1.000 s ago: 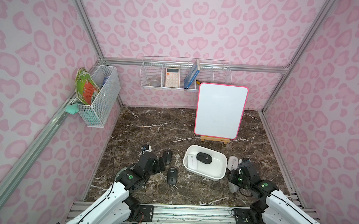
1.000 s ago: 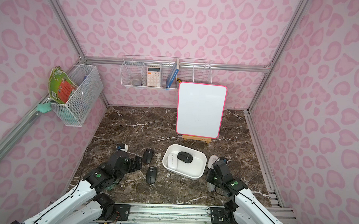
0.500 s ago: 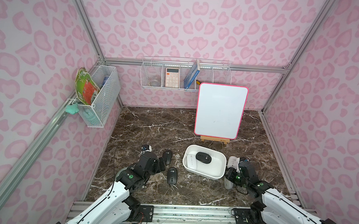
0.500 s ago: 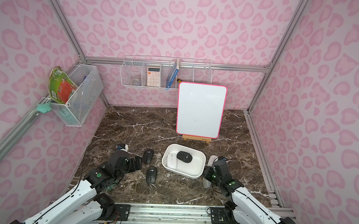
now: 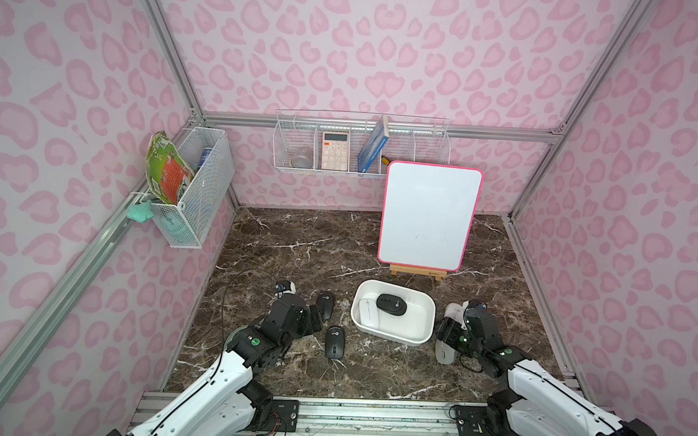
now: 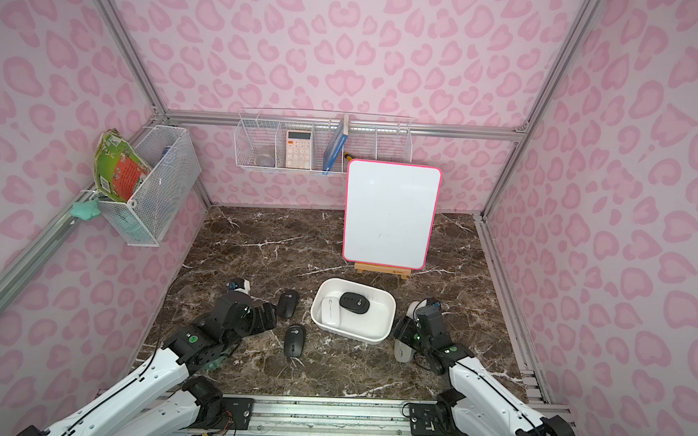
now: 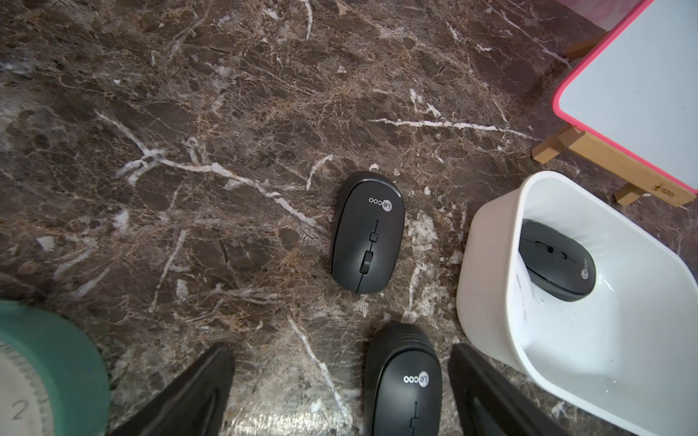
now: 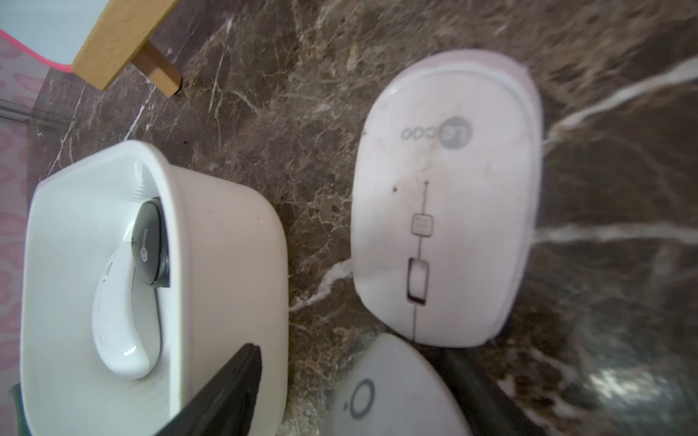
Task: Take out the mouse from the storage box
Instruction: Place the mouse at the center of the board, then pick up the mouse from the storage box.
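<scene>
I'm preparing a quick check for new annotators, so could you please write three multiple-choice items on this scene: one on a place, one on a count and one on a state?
1. Where does the whiteboard stand relative to the storage box?
A. Behind it
B. In front of it
C. Inside it

2. How many mice lie in the storage box?
A. One
B. Two
C. Four

3. The left gripper has its fingers:
A. Shut on a white mouse
B. Shut on the box rim
C. Spread apart, holding nothing

Answers:
1 A, the whiteboard stands beyond the storage box, deeper in the scene, in both top views.
2 B, one black mouse and one white mouse lie inside.
3 C, the left wrist view shows both fingers wide apart with nothing clamped.
</scene>
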`<state>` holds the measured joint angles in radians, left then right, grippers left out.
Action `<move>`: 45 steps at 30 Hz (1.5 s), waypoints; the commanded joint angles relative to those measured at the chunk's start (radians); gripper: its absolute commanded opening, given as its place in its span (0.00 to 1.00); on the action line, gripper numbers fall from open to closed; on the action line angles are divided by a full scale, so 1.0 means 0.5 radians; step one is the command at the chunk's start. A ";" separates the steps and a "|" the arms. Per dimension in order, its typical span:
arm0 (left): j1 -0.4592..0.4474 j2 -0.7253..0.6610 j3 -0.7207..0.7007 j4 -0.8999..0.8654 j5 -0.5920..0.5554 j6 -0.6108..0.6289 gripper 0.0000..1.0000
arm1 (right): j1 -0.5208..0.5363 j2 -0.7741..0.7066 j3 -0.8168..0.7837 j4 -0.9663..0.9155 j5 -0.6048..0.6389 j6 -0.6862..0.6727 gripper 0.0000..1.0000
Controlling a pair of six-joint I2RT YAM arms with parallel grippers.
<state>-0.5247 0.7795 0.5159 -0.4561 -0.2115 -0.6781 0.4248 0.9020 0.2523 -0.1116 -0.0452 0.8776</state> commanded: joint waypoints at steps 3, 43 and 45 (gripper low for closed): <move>0.003 0.038 0.045 0.025 0.009 0.020 0.94 | -0.036 -0.042 0.084 -0.251 0.175 -0.105 0.80; -0.579 1.972 1.861 -1.025 0.087 0.027 0.84 | -0.171 -0.049 0.256 0.082 0.129 -0.761 0.84; -0.618 2.083 2.001 -1.090 0.077 0.005 0.83 | -0.172 -0.046 0.232 0.110 0.130 -0.754 0.83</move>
<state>-0.8158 1.7767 1.4654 -0.8780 -0.1341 -0.6346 0.3393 0.8791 0.3775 -0.1070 0.0216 0.5114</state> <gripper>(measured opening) 0.833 0.835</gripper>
